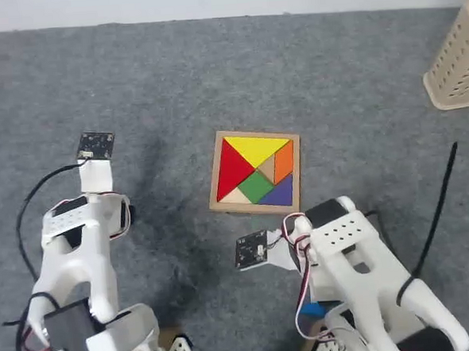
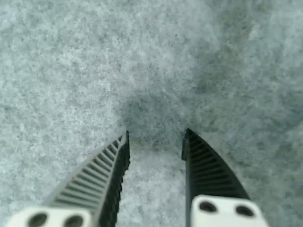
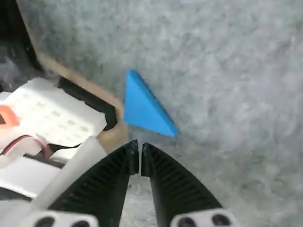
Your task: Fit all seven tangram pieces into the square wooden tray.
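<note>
The square wooden tray (image 1: pixel 216 162) lies mid-table, holding red (image 1: pixel 232 170), yellow (image 1: pixel 257 149), orange (image 1: pixel 283 163), green (image 1: pixel 255 188) and purple (image 1: pixel 280 193) pieces. A blue triangle (image 3: pixel 144 108) lies flat on the grey carpet beside the right arm's base, and peeks out under that arm (image 1: pixel 310 308) in the high view. My right gripper (image 3: pixel 140 145) is shut and empty, its tips just short of the blue triangle. My left gripper (image 2: pixel 156 136) hangs open over bare carpet at the table's left, holding nothing.
A perforated beige stand (image 1: pixel 458 58) sits at the far right edge. The right arm's white base (image 3: pixel 47 113) and a wooden edge (image 3: pixel 80 82) lie right against the blue triangle. Two wood-coloured patches show among the tray's pieces.
</note>
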